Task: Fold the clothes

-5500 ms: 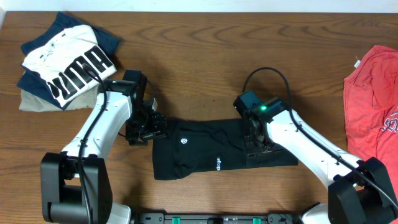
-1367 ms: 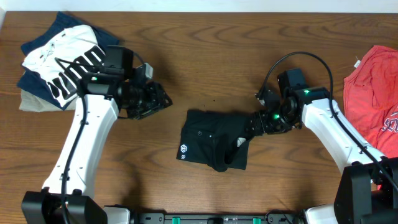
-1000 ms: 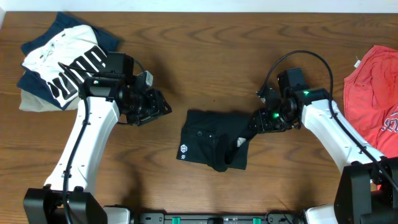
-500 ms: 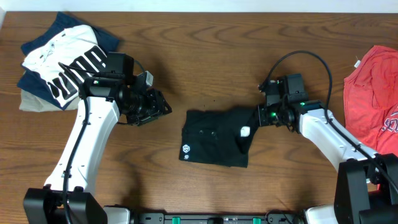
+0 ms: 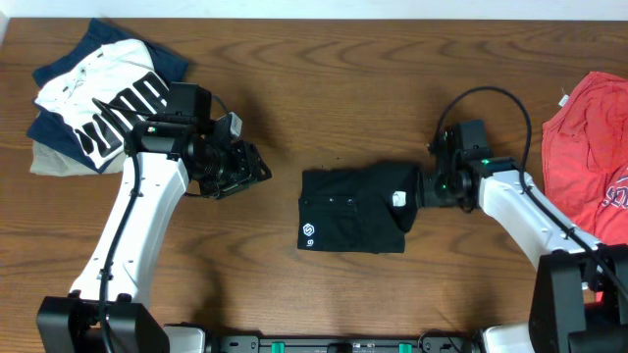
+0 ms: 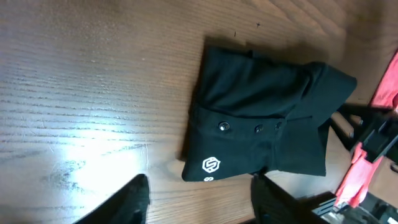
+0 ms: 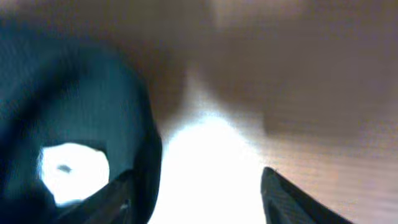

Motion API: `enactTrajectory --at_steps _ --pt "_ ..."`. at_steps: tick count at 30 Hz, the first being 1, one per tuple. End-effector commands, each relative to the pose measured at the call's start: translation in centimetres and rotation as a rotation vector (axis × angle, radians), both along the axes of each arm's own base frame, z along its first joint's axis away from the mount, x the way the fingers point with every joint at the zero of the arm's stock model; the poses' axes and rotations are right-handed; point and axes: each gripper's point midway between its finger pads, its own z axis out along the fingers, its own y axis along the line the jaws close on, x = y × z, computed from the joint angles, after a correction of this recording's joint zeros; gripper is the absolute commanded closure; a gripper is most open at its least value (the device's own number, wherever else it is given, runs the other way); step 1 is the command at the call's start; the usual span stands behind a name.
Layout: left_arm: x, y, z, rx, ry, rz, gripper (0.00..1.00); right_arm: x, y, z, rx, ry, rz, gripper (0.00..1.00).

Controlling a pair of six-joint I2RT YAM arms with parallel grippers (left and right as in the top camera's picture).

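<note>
The black T-shirt lies folded into a small rectangle at the middle of the table, with its white hexagon logo at the front left and a white tag near the right edge. It also shows in the left wrist view. My right gripper is low at the shirt's right edge. In the right wrist view it is open, with the black cloth beside one finger. My left gripper is open and empty, left of the shirt, over bare wood.
A white PUMA shirt lies on a pile at the back left, just behind my left arm. A red shirt lies at the right edge. The wooden table is bare behind the black shirt.
The right gripper has pulled the raised cloth over and down to the right. The shirt now lies flatter and a little further right. The left arm has stayed in place for the last second.
</note>
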Motion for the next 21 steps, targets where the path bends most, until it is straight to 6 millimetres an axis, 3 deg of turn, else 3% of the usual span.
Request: enactTrajectory --at_steps 1,5,8,14,21 --pt "-0.1 -0.2 -0.3 0.011 -0.013 -0.040 0.43 1.0 1.3 4.5 0.097 -0.064 0.001 0.38" --pt "0.2 -1.6 -0.3 0.016 -0.073 -0.132 0.39 -1.5 3.2 6.7 0.221 0.001 0.018 0.34" --pt "0.6 -3.2 -0.9 0.021 -0.117 -0.227 0.37 -2.9 4.5 6.9 0.285 0.065 0.000 0.34" --pt "1.3 -5.3 -4.8 0.079 -0.084 -0.317 0.37 -4.8 5.3 5.6 0.297 0.145 -0.045 0.31" --pt "0.6 -7.5 -9.8 0.092 0.024 -0.389 0.37 -6.6 6.3 2.5 0.313 0.197 -0.101 0.38"
